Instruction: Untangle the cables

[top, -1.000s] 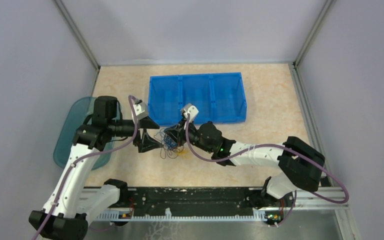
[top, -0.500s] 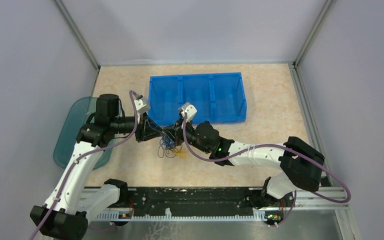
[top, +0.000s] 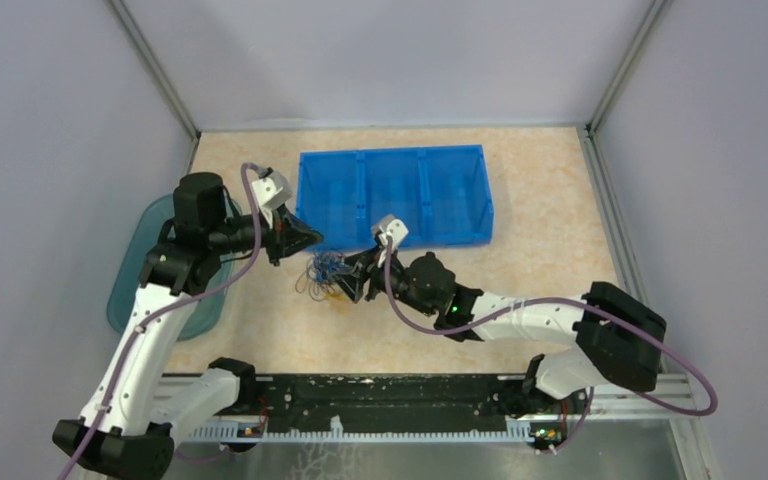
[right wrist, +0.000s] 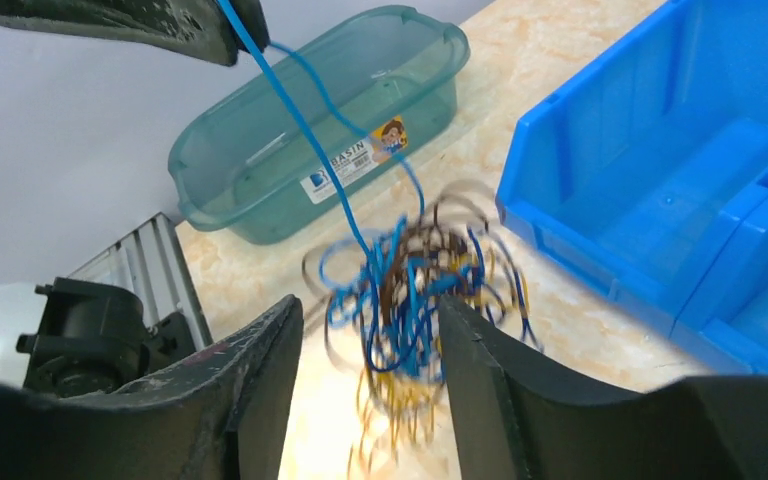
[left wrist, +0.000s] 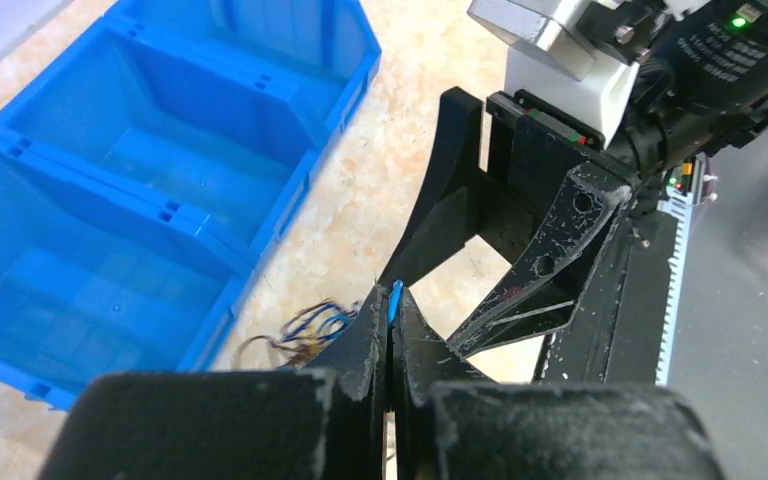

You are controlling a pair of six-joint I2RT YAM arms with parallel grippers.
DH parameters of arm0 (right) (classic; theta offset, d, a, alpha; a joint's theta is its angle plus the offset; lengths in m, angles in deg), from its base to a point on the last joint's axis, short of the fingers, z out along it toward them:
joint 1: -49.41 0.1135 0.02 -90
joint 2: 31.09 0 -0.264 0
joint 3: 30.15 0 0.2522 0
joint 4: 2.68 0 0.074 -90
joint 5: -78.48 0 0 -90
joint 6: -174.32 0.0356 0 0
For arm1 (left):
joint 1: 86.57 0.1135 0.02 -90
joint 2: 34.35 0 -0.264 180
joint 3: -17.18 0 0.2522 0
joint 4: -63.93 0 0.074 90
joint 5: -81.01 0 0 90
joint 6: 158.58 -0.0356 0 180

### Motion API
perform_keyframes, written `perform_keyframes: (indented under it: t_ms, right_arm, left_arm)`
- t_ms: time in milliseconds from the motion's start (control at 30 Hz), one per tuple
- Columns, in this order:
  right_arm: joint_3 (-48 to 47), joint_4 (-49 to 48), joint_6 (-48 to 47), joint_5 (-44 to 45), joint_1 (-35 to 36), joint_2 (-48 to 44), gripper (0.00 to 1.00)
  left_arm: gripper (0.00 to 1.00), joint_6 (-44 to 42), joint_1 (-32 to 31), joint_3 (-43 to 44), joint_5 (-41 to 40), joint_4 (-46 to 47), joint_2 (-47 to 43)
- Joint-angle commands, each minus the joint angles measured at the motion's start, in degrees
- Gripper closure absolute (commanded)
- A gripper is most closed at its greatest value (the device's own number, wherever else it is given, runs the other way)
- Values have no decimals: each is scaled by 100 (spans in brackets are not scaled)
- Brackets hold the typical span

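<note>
**Hold changes hands: left arm takes one blue strand, right arm lets the bundle go**

A second ago the right gripper [top: 348,284] was clamped on the cables [top: 321,272] and the left gripper [top: 307,238] stood wide open beside them. The roles are now reversed.

- Left gripper: jaws pressed fully together, with a single blue wire [right wrist: 300,112] pinched at the tips. It has drawn back and sits just off the near-left corner of the blue three-compartment bin [top: 390,152].
- Right gripper: jaws have come apart and grip nothing. In its wrist view the bundle shows in the gap, beyond the tips and touching neither finger. It sits in front of the bin's near wall.
- Cables: the tangle of blue, yellow-orange and dark wires is still bunched just in front of the bin's near-left corner, between the two grippers. It is blurred in the wrist view, so I cannot tell whether it hangs or rests on the table.
- The blue wire runs straight from the left tips down into the bundle.

Assessment: one strand is singled out but not freed. With the bundle unanchored, further pulling risks dragging the whole knot along. Untangling is at an early stage, and a fresh hold by the right gripper appears necessary.
</note>
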Motion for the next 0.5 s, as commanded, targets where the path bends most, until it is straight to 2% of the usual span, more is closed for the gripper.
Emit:
perform_keyframes:
  t_ms: [0, 67, 133, 233, 467]
  right_arm:
    - [100, -472, -18, -98, -76, -598, 38]
    - [47, -410, -57, -123, -138, -803, 22]
    - [-163, -164, -157, -210, -175, -893, 19]
    - [-353, -144, -339, -564, -178, -846, 20]
    - [-448, -234, -562, -1276, -178, -526, 33]
  left_arm:
    - [100, 172, -90, 257, 358, -149, -119]
    - [99, 92, -129, 212, 444, -273, -183]
    - [99, 83, -152, 138, 470, -307, -254]
    - [99, 126, -171, 113, 501, -308, -290]
    - [99, 216, -189, 357, 589, -316, -268]
